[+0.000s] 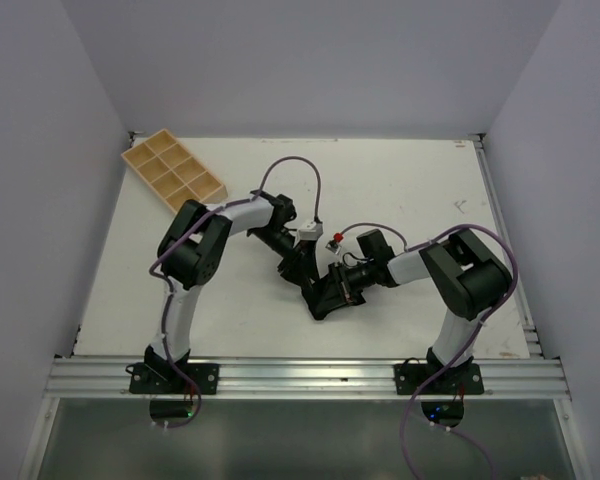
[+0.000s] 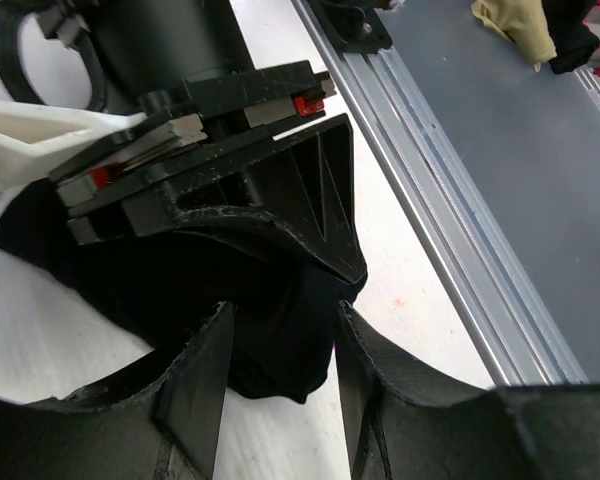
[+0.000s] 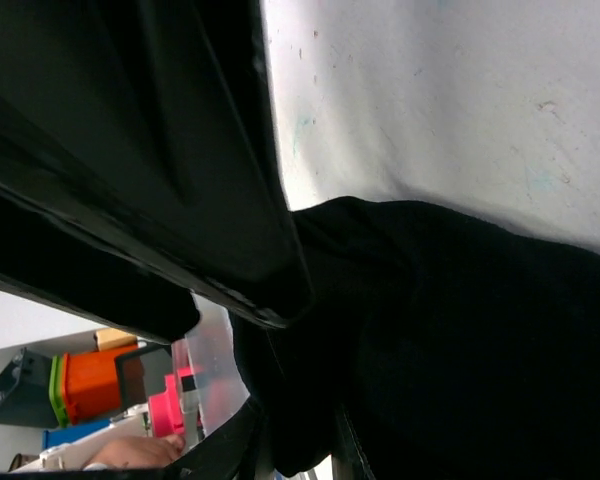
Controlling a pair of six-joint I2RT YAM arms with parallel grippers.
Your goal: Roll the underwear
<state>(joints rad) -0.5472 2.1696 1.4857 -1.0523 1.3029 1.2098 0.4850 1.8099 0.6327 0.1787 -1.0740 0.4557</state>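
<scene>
- Left wrist: underwear (image 2: 270,350) bunched on bench (image 2: 410,300), looks mid-roll, between my left fingers (image 2: 205,380); can't tell if they grip.
- My right fingers (image 2: 300,200) clamp its far side.
- Next: hold tension, turn fabric over itself.

Both arms meet at table (image 1: 420,190) centre. Left gripper (image 1: 298,262) sits close to right gripper (image 1: 342,283), which lies at its four o'clock. The underwear (image 1: 320,308) lies beneath, hard to separate. Wooden compartment tray (image 1: 173,172) at ten o'clock, well apart.
</scene>
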